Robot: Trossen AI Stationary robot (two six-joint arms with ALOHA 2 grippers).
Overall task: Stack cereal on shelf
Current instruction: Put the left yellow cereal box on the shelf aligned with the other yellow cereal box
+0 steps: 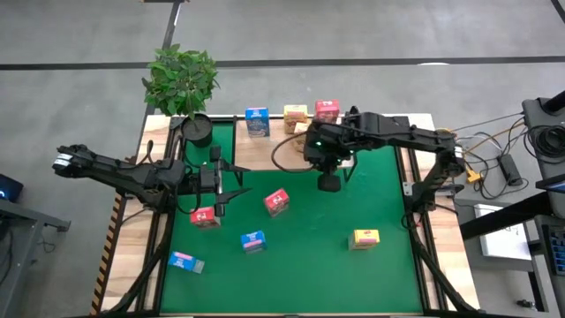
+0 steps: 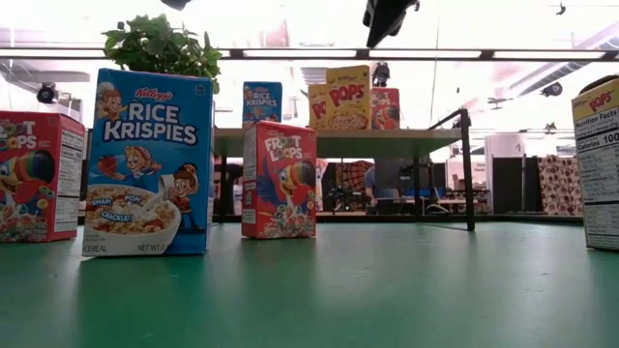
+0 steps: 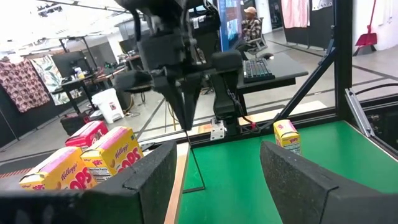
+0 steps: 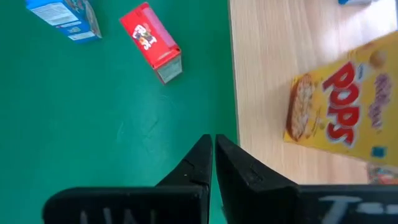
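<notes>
- On the shelf [image 1: 353,124], three boxes stand in a row: blue [image 1: 257,121], yellow [image 1: 295,117], red [image 1: 327,110].
- The right gripper [image 1: 328,182] hangs just off the shelf's front edge, fingers [image 4: 199,163] pressed together and empty; the yellow box lies at about 11 o'clock from it.
- The left gripper [image 1: 231,179] has its fingers spread, holding nothing, with a red box [image 1: 205,217] at its 7 o'clock and another red one [image 1: 276,202] at 4 o'clock.
- A lone yellow box [image 1: 365,238] stands on the mat [image 1: 309,274].

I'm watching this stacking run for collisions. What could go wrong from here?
The right gripper, fingers closed and empty, hangs by the shelf edge beside the yellow Pops box; a careless swing might topple it. The open left gripper is still and well above the red boxes, not about to nudge one.
</notes>
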